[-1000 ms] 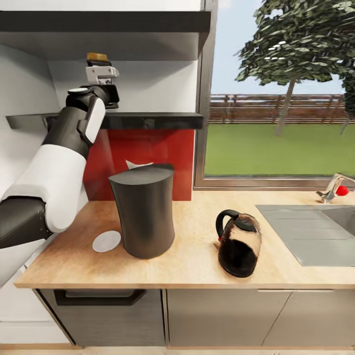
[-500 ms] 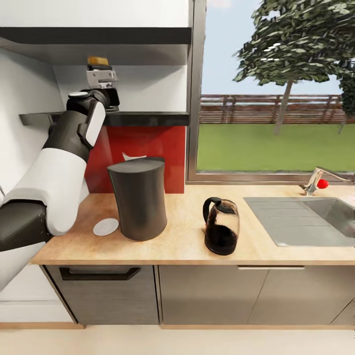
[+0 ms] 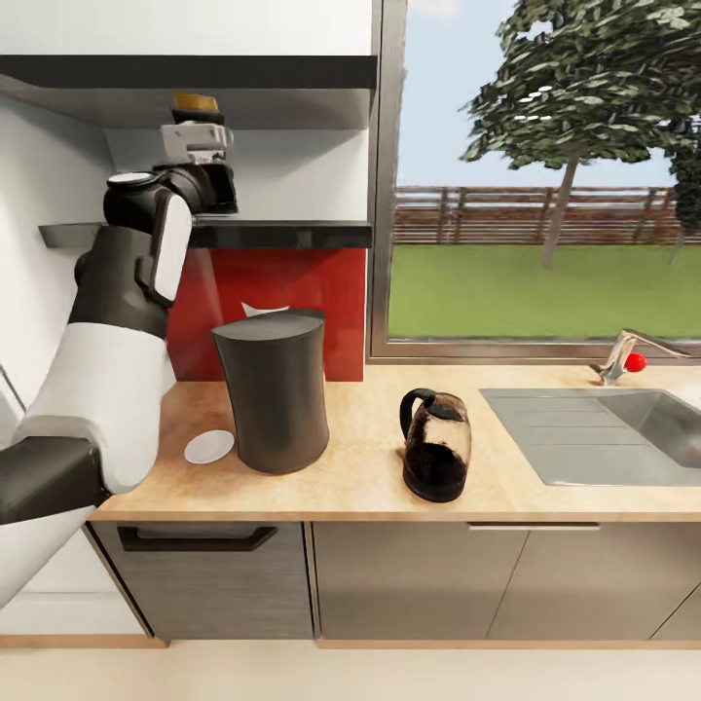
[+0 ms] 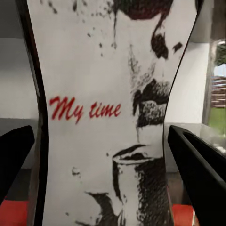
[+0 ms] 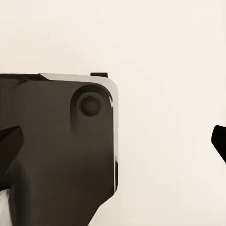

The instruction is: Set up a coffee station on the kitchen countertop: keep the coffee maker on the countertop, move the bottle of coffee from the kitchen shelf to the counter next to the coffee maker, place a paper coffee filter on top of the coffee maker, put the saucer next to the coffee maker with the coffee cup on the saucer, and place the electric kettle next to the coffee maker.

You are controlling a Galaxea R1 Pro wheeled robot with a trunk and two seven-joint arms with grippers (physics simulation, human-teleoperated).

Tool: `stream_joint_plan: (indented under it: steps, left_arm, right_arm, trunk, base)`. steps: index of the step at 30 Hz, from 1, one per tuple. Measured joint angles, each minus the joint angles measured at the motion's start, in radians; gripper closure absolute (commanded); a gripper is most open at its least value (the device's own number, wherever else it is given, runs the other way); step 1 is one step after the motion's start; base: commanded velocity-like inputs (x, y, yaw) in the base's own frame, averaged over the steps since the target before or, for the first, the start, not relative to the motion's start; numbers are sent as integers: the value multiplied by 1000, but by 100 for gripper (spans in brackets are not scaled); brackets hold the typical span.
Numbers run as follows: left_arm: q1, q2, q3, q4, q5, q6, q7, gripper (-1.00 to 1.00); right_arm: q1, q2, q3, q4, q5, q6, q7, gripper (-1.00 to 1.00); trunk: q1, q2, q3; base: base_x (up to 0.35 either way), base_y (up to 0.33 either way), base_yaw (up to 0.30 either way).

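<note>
My left gripper (image 3: 198, 136) is closed around the bottle of coffee (image 4: 110, 113); bottle upright, tan cap up, above the kitchen shelf (image 3: 282, 234).

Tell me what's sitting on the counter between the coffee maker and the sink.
In the head view, the electric kettle stands on the kitchen countertop between the coffee maker and the sink; the rest of that stretch is bare wood.

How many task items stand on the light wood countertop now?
3: the saucer at the left, the coffee maker beside it, the electric kettle further right. Others may hide behind the coffee maker.
</note>
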Motion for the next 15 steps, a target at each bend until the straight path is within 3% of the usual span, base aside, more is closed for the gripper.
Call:
stream_joint_plan:
  steps: [3,4,6,8,15]
  left_arm:
    - [11,13,7,-54,-8,25,-60,100]
    - [31,28,44,-99,-9,67,-114,100]
    - [46,33,72,-126,-3,104,-172,100]
    - [76,51,116,-181,-7,136,-290,100]
    - [135,88,159,-300,-8,233,-441,100]
  right_arm:
    - [0,0,0,0,0,0,1,-100]
    - [0,1,0,0,0,0,1,-100]
    - [0,1,0,0,0,0,0,-100]
    - [0,1,0,-1,0,0,0,-100]
    - [0,3,0,-4,-1,0,0,-100]
  trunk:
    - [0,0,0]
    - [0,0,0]
    - [0,0,0]
    - [0,0,0]
    - [0,0,0]
  base:
    - [0,0,0]
    - [0,0,0]
    - [0,0,0]
    - [0,0,0]
    - [0,0,0]
